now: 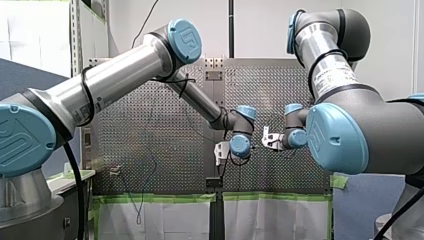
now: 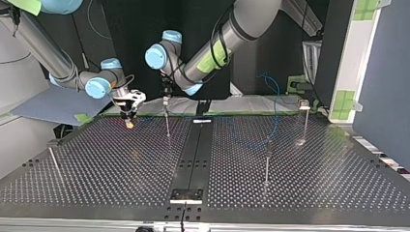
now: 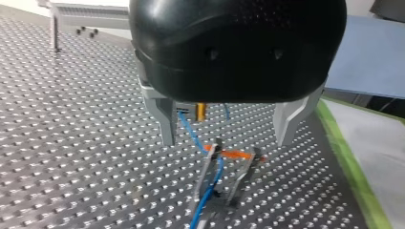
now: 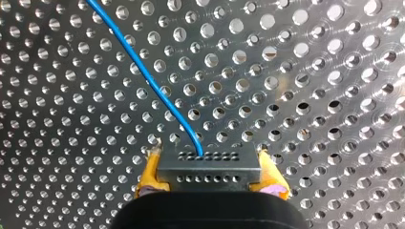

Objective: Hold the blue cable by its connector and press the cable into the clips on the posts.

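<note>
**Over the perforated table [image 4: 310, 95]: connector [image 4: 207, 164] gripped, blue cable [image 4: 143, 67] at a clip [image 3: 231, 154]**

Between the yellow pads of my right gripper [image 4: 210, 177] the grey connector is pinched, the jaws pressed against its two ends. The blue cable is seen leaving the connector and running away over the table. My left gripper [image 3: 227, 129] is held above a post's clip (two metal prongs joined by an orange band), its jaws spread wide. The cable is seen passing beside one prong; whether it is seated cannot be told.
</note>
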### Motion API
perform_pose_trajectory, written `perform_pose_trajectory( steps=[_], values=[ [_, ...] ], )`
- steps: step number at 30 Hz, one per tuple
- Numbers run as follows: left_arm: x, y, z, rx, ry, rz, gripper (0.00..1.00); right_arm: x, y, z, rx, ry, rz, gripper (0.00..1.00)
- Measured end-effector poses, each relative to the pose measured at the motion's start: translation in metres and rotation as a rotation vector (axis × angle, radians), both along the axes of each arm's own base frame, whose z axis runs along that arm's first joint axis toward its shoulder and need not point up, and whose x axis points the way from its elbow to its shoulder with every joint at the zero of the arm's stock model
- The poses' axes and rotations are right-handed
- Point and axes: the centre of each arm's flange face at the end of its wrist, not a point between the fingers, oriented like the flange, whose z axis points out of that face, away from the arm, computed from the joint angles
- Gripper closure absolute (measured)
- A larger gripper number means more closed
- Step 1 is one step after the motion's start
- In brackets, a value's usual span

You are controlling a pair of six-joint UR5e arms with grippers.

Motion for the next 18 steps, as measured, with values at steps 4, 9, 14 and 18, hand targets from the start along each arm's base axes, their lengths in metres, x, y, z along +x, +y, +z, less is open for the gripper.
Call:
perform_pose_trajectory(
  steps=[4,9,14,18],
  values=[
    [0.001,0.006,0.011,-0.033,-0.016,0.014,0.00,-0.001,0.000,0.000,0.000,0.000,-0.001,1.00],
    [-0.002,0.013,0.027,-0.069,-0.045,0.029,0.00,-0.001,0.000,0.000,0.000,0.000,0.000,1.00],
    [-0.009,0.018,0.046,-0.111,-0.076,0.043,0.00,-0.002,-0.001,0.000,0.001,-0.001,-0.002,1.00],
    [-0.014,0.023,0.058,-0.155,-0.096,0.061,0.00,-0.003,-0.001,0.000,0.002,-0.003,-0.004,1.00]
  ],
)
